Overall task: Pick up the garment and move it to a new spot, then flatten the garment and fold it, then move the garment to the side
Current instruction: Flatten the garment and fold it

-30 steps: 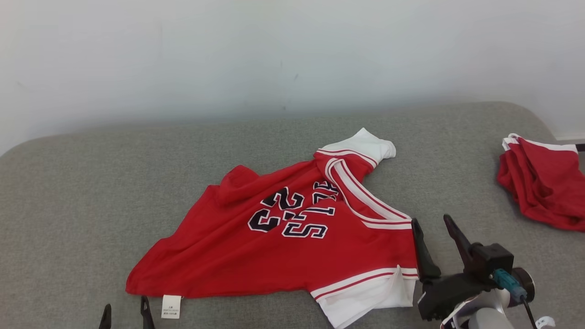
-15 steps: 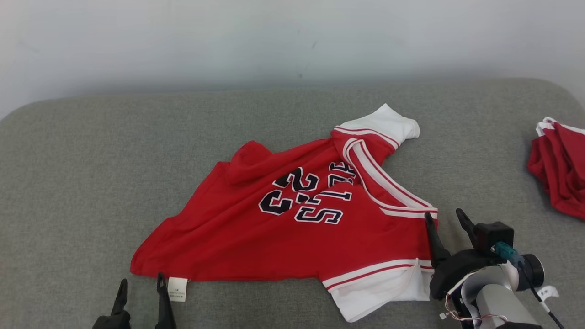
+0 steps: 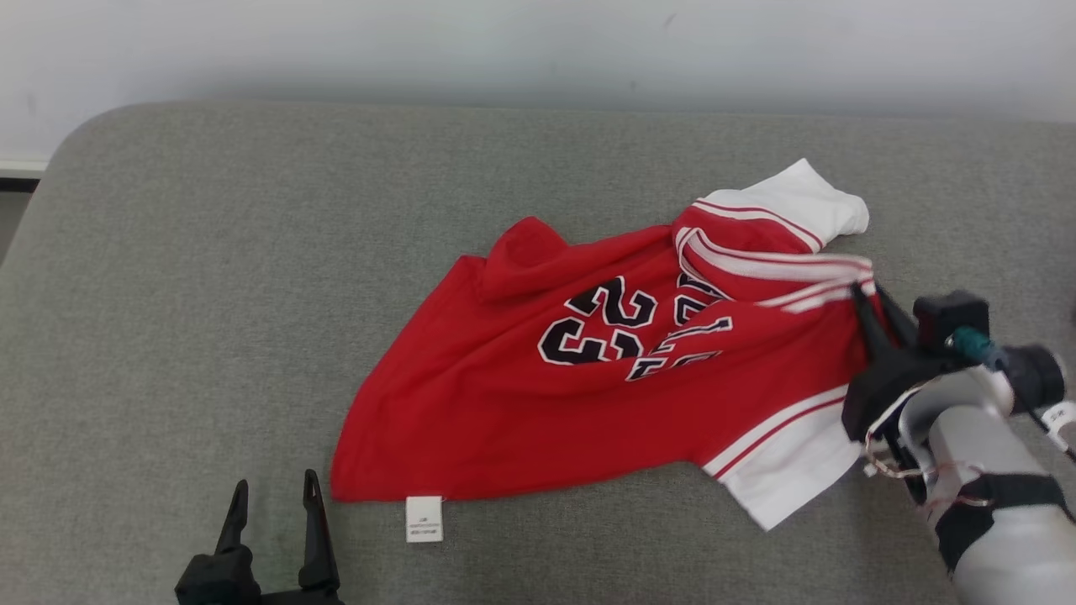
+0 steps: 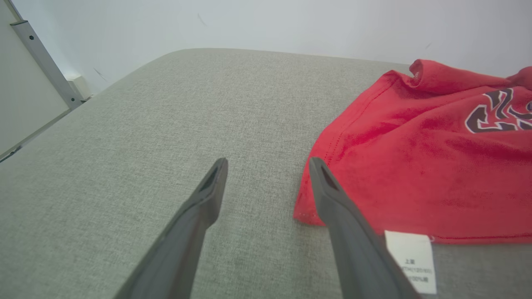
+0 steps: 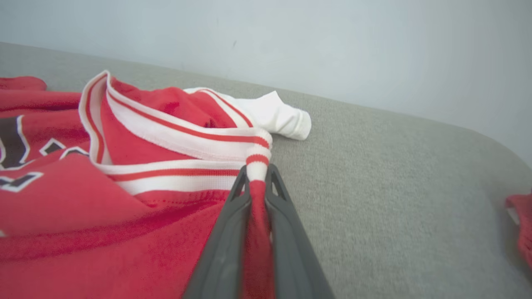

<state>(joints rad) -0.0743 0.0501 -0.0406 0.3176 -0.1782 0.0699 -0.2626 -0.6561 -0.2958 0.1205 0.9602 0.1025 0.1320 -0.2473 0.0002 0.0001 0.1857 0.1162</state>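
garment (image 3: pixel 605 395): red jersey, white trim, "23" print. Lies rumpled on tabletop (image 3: pixel 210 294), right of middle in head view, 1 white sleeve (image 3: pixel 807 197) pointing to far side.
right gripper (image 3: pixel 870 307): jaws clamped on garment's right edge, just below striped collar band (image 5: pixel 178 133). Wrist view shows red fabric pinched between the 2 fingers.
why there: the edge by the collar is seamed and thick, so likely a firm hold for a lift or drag.
left gripper (image 3: pixel 276 483): jaws apart, empty, at bare tabletop just beside hem corner and care tag (image 3: pixel 424 518). Not touching cloth.
why there: probably staged to take the hem corner, so both ends are held and the garment spreads.
step: judged as pick-up for the move to a new spot. Flatten, fold and set-aside not done.
risk: a 1-point hold may bunch the cloth.
other: 2nd red cloth (image 5: pixel 519 216) well apart, at right.
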